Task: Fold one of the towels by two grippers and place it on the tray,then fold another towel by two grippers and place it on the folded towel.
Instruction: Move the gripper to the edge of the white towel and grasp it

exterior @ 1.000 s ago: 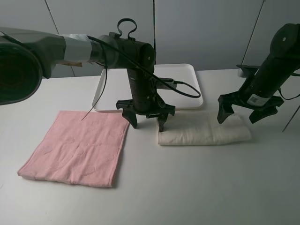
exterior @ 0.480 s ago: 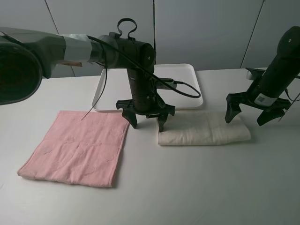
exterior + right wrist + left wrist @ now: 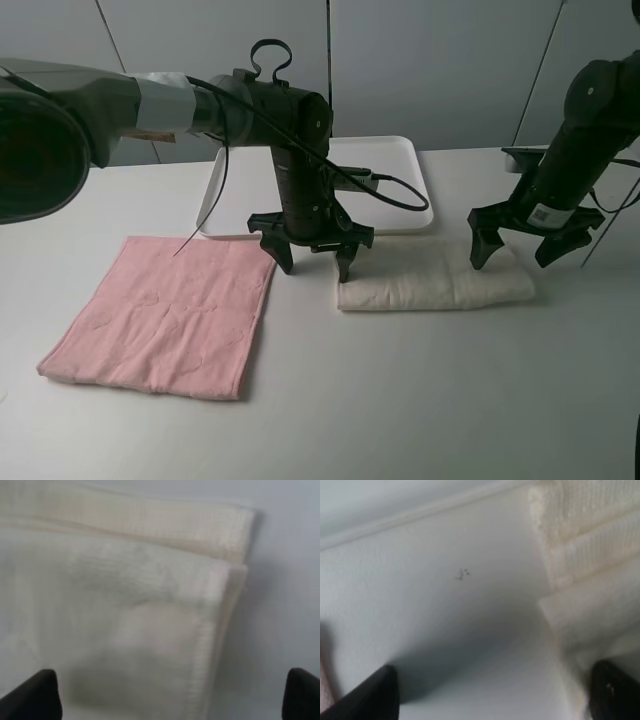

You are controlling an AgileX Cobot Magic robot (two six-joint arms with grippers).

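The cream-white towel (image 3: 435,287) lies folded into a long thick bundle on the table (image 3: 400,400), just in front of the tray (image 3: 390,160) near its front right corner and not on it, while the pink towel (image 3: 165,312) lies flat towards the table's front left. The left gripper (image 3: 315,270) stands with its jaws spread wide at the bundle's left end, one fingertip over the cloth and the other over bare table. The right gripper (image 3: 510,260), jaws equally spread, straddles the bundle's right end and holds nothing.
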